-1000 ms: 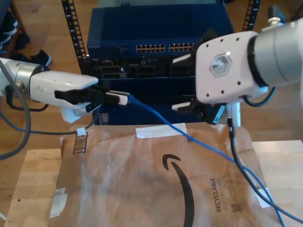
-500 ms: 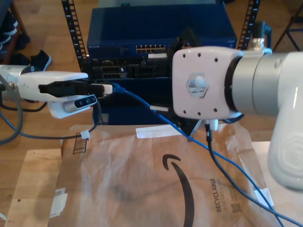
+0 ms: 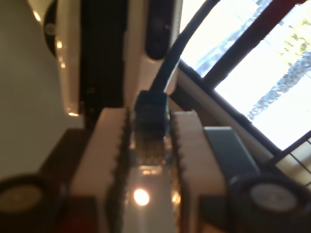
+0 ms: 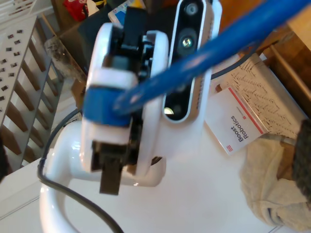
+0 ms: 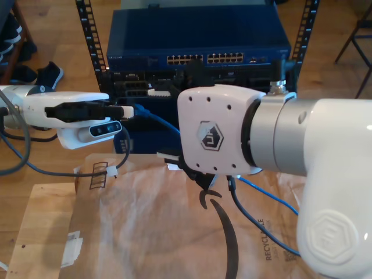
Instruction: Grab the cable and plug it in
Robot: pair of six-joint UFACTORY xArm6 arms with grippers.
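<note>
Our first tool (image 3: 149, 131) is closed hard on the clear plug (image 3: 149, 156) of the cable (image 3: 167, 68). Its ribbed pads (image 3: 109, 145) press the plug from both sides, with no gap to be seen. The blue boot sits just beyond the pad tips and the cord runs on ahead. We judge the hold sits at the plug body so that the end stays stiff and can be aimed at a port.

From the second wrist view we look straight at our first tool (image 4: 124, 97) head on. The blue boot sits just beyond its jaws and the cable (image 4: 218, 48) sweeps away across the picture. Behind it lie a printed booklet (image 4: 240, 128) and a crumpled cloth (image 4: 277, 179). Our second tool is wide open.

In the exterior view our first tool (image 5: 125, 110) reaches in level from the exterior view's left, holding the cable (image 5: 154, 118) in front of the blue rack unit (image 5: 197, 35). The cable end is near the rack face, lower than the row of ports (image 5: 203, 58), and not plugged in. The cord droops behind the second arm (image 5: 221, 136) and shows again over the paper mailer (image 5: 139, 221) on the desk (image 5: 40, 221). The second arm's bulk hides the middle of the rack, and we guess it stands there to steady the cord.
</note>
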